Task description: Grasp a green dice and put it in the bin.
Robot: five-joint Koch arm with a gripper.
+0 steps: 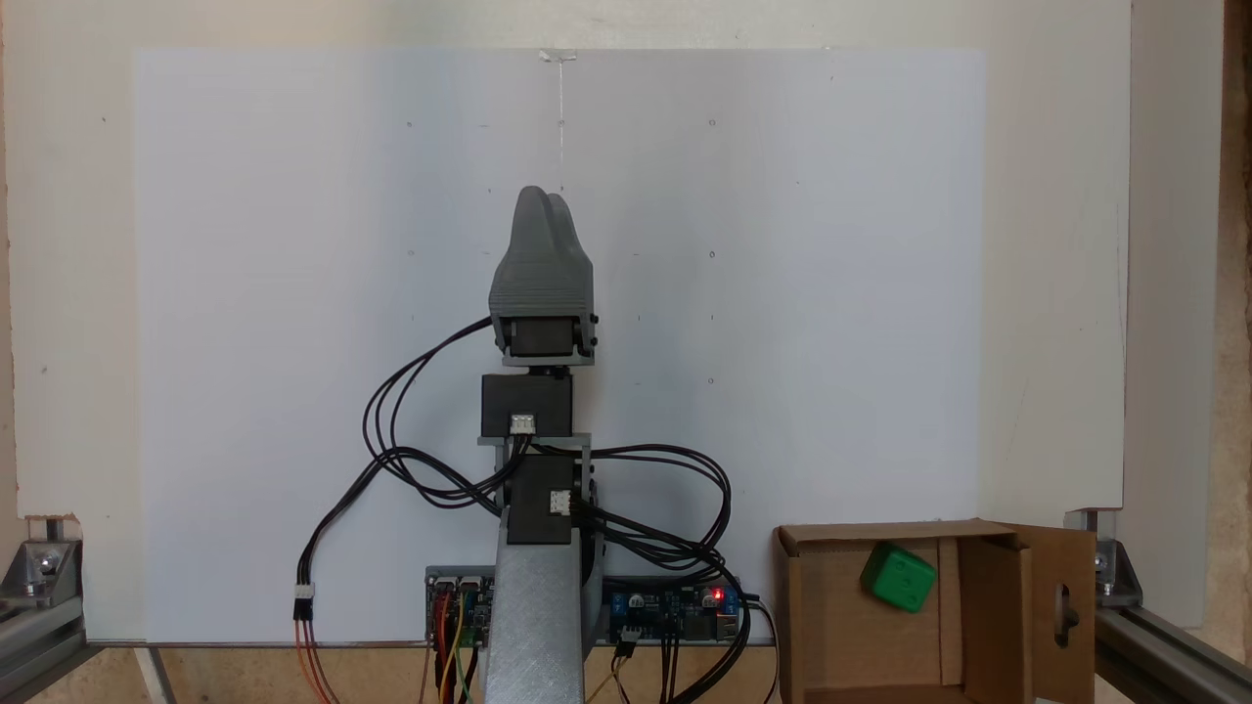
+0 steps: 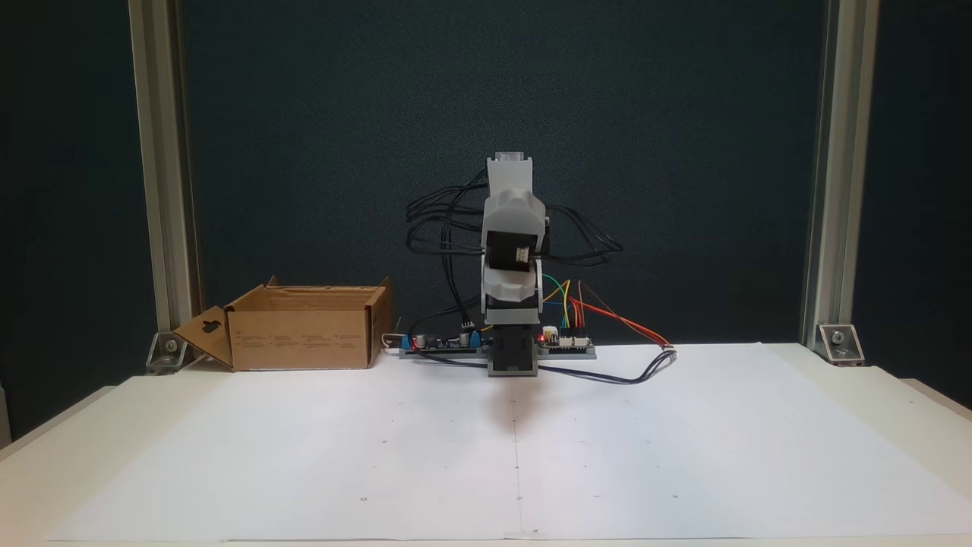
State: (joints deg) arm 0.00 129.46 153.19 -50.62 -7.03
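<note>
Green dice (image 1: 899, 577) lies inside the cardboard bin (image 1: 794, 626) at the surface's arm-side corner. Tool (image 1: 548, 198) tips apart, empty, arm folded above its base.

Arm folded over its base

The gripper (image 1: 548, 196) is pointing away from the base in a fixed view, its two jaws lying partly open, holding nothing.

One fixed view looks straight down from above, close over the arm (image 1: 541, 411) and the bin (image 1: 988, 626) at lower right. The other fixed view stands low at the table's (image 2: 486, 448) far front, facing the arm head-on from farther back; both share arm, bin and white sheet
</note>
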